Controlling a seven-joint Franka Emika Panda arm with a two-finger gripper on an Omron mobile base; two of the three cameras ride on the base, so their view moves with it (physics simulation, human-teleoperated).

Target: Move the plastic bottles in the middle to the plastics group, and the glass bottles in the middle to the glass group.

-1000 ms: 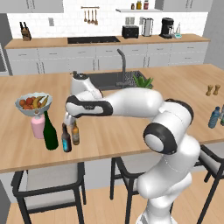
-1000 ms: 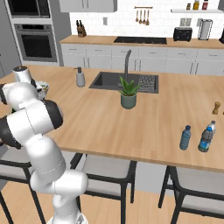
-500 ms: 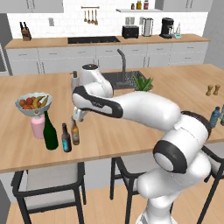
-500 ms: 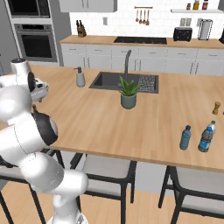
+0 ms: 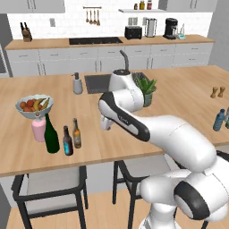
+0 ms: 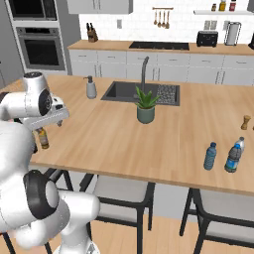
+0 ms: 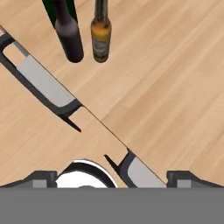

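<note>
Two small glass bottles stand side by side by the island's front left edge: an amber one (image 5: 77, 133) (image 7: 101, 34) and a dark one with a blue label (image 5: 67, 141) (image 7: 69, 34). The tall green wine bottle (image 5: 50, 133) is just left of them. A light-blue plastic bottle (image 6: 211, 156) (image 5: 219, 120) stands at the island's far right, next to another blue bottle (image 6: 233, 157). My gripper (image 5: 104, 124) (image 7: 112, 177) hangs open and empty over the counter edge, right of the glass bottles and apart from them.
A fruit bowl (image 5: 35, 107) and a pink container (image 5: 39, 130) sit behind the wine bottle. A soap dispenser (image 5: 78, 83), the sink (image 6: 144, 93) and a potted plant (image 6: 146, 106) take up the island's middle. Salt and pepper shakers (image 5: 217, 92) stand far right. Stools (image 5: 49, 183) line the front edge.
The arm has swung right and away from the glass bottles, which stay where they stood. The jaws have stayed open.
</note>
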